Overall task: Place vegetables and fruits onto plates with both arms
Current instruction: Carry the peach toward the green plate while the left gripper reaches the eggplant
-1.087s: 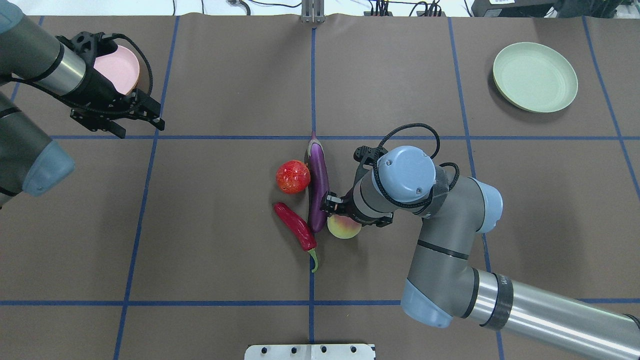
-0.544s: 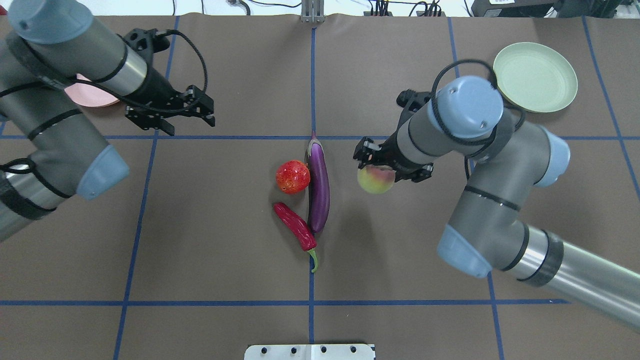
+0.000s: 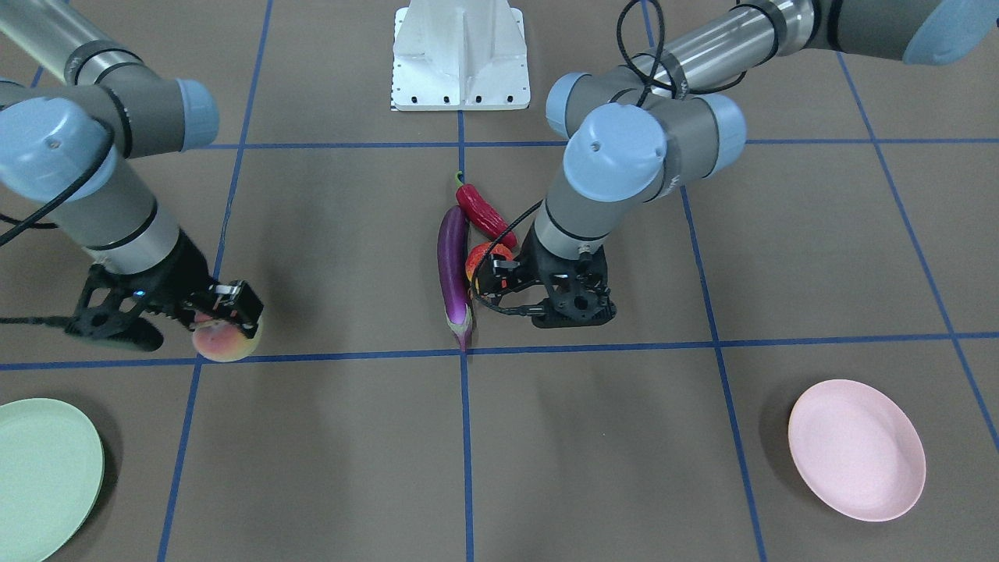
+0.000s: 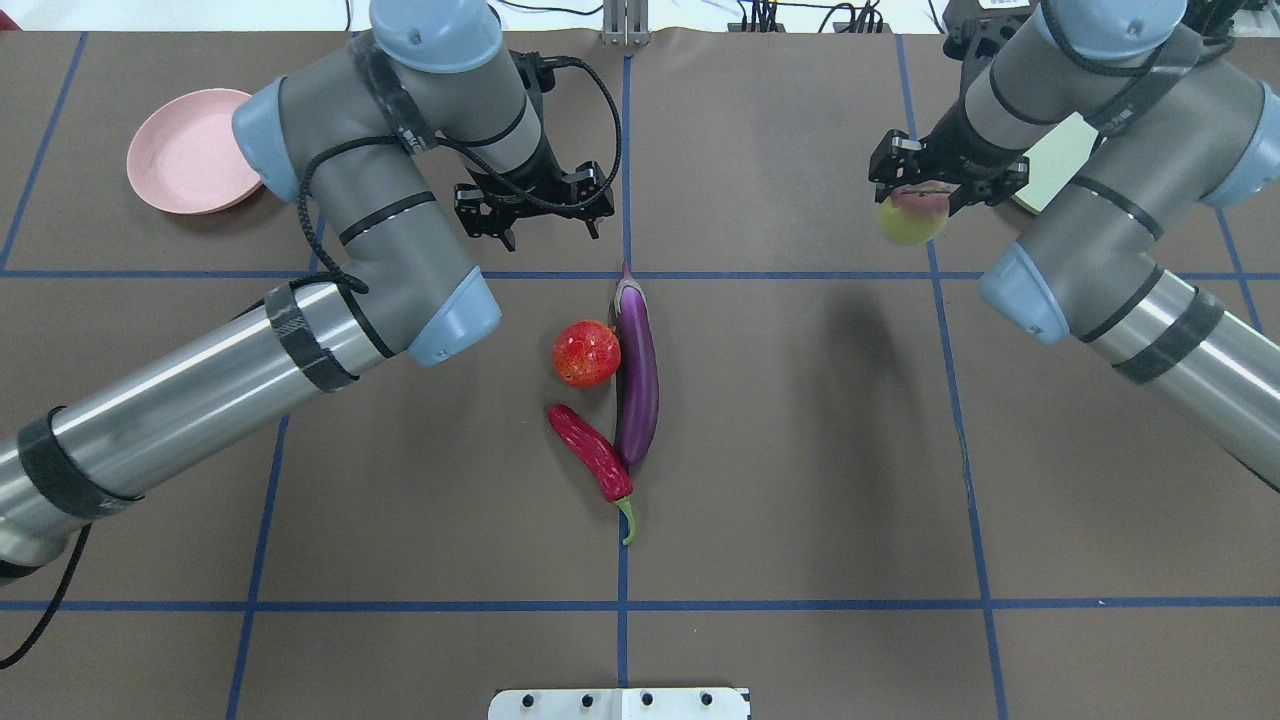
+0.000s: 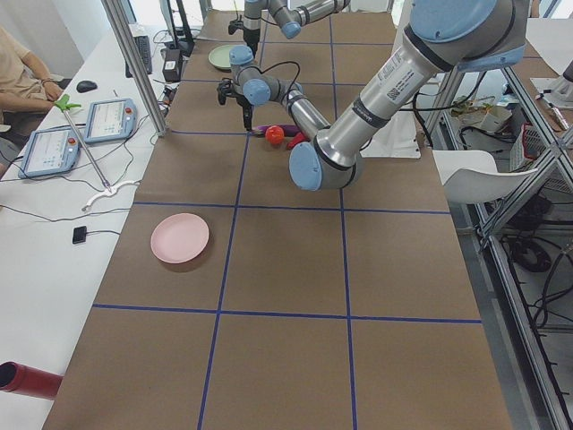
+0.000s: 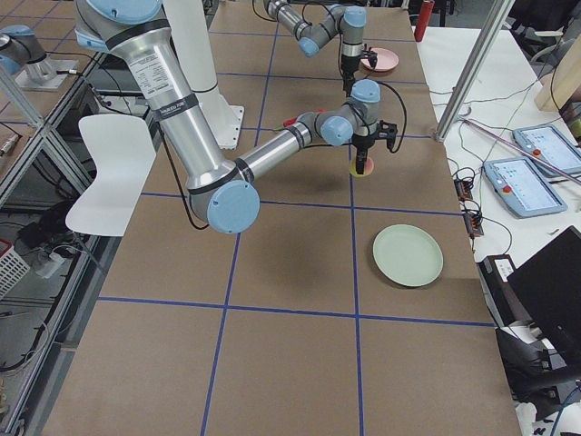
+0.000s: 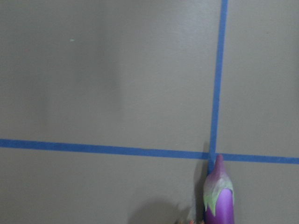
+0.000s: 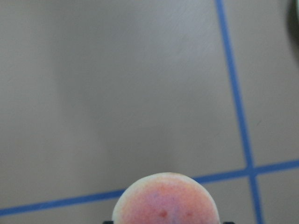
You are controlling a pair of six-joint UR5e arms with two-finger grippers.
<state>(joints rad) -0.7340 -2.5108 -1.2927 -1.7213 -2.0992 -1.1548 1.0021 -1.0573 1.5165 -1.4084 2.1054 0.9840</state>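
Note:
My right gripper [image 4: 937, 190] is shut on the pink-yellow peach [image 4: 910, 220] and holds it in the air, just left of the pale green plate [image 4: 1052, 160], which my right arm partly hides. The peach fills the bottom of the right wrist view [image 8: 166, 200]. My left gripper [image 4: 548, 230] is open and empty, just beyond the pomegranate [image 4: 586, 353] and the cap end of the purple eggplant [image 4: 637, 372]. The red chili [image 4: 592, 455] lies next to them. The pale pink plate [image 4: 188, 150] lies empty at the far left. In the front view the green plate [image 3: 39, 476] is empty.
Blue tape lines [image 4: 626, 170] divide the brown table cover. The white robot base [image 3: 460, 55] stands at the table's near edge. The left wrist view shows the eggplant's cap [image 7: 218, 196] at a tape crossing.
My right gripper has carried the peach up and away from the pile, right toward the green plate. My left arm has swung from the pink plate to the centre, beyond the eggplant.

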